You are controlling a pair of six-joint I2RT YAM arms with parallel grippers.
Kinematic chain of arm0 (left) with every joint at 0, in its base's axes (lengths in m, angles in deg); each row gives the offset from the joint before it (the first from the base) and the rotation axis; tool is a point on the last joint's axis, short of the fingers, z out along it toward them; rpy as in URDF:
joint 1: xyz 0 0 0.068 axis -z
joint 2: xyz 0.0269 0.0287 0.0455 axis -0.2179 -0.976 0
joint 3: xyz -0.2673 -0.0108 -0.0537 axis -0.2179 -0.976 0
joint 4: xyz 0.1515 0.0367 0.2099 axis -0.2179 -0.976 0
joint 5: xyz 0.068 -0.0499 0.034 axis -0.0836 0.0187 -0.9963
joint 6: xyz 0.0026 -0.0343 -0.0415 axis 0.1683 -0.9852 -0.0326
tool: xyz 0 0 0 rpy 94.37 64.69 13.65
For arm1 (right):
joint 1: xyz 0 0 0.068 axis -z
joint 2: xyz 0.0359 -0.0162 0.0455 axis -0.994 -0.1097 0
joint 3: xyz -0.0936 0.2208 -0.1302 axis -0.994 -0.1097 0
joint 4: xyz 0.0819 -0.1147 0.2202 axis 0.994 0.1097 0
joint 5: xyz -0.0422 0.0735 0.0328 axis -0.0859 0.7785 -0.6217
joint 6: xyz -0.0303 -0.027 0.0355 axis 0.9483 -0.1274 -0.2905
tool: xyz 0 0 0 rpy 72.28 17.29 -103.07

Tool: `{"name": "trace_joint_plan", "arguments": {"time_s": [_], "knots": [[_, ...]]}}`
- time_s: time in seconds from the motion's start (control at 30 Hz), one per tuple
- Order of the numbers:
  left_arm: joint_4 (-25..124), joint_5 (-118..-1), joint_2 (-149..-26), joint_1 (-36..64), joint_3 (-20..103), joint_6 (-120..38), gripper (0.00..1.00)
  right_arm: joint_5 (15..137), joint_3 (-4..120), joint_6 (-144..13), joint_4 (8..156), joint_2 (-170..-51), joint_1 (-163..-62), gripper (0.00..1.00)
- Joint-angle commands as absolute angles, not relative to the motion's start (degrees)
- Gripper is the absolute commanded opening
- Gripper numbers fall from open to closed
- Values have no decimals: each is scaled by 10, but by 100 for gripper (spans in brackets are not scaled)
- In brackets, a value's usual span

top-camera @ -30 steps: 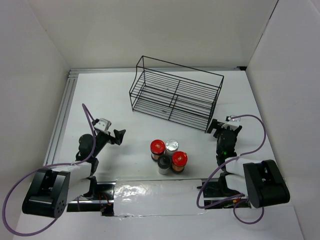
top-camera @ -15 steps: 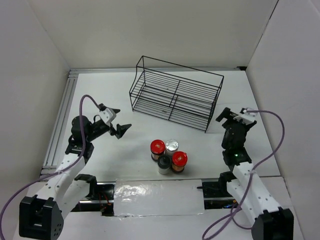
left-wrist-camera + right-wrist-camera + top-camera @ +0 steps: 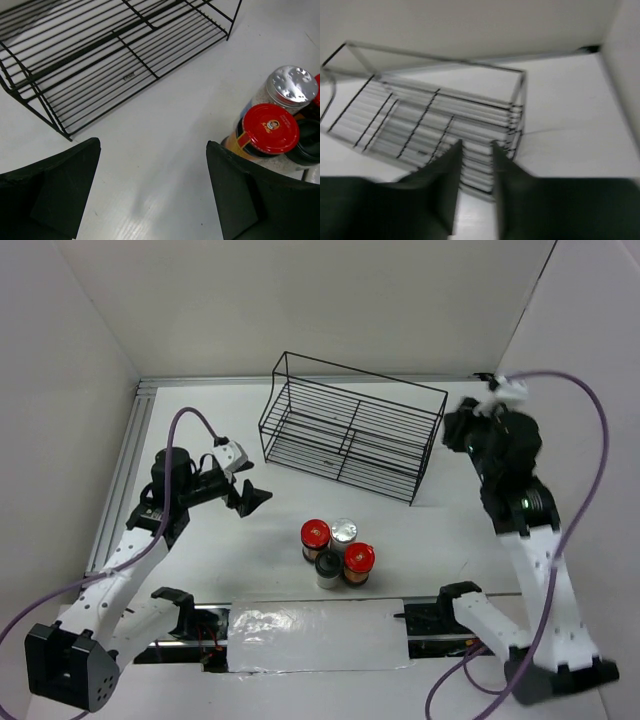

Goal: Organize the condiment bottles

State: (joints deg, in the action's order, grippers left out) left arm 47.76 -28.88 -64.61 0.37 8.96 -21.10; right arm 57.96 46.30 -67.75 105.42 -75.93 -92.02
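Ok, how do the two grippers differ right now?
Left gripper is open wide; right gripper shows only a narrow gap. Left faces the condiment jars; right faces the wire rack, near its right end. Both hold nothing.

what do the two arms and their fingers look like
The left arm and right arm have white links, black joints and black bases. A purple cable loops along each from base to wrist, where a small white camera block sits. The left gripper and right gripper have matte black, wedge-shaped fingers. A small pale marking shows on the left forearm.
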Motion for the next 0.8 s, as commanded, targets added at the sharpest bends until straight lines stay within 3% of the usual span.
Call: {"name": "trace_joint_plan", "arguments": {"time_s": [0.0,0.03,0.07,0.1,0.17,0.2,0.3,0.57,0.77], "knots": [[430,-255,-624,10,107,-208,99,782,566,-607,1256,-930,-971,46],[423,-257,-621,16,107,-209,99,760,619,-607,1285,-1003,-1018,65],[421,-261,-616,17,106,-209,99,707,639,-626,1328,-1030,-1158,94],[418,-265,-615,21,105,-209,99,576,678,-636,1345,-1052,-1233,100],[405,-277,-616,24,105,-210,99,487,704,-673,1374,-1095,-1376,100],[395,-290,-618,26,108,-212,99,481,711,-678,1374,-1101,-1392,100],[377,-297,-623,24,113,-216,99,544,702,-703,1376,-1115,-1391,100],[373,-294,-612,24,111,-219,99,538,652,-758,1361,-1101,-1376,100],[366,-299,-618,24,120,-201,99,609,597,-768,1360,-1109,-1365,99]]}}
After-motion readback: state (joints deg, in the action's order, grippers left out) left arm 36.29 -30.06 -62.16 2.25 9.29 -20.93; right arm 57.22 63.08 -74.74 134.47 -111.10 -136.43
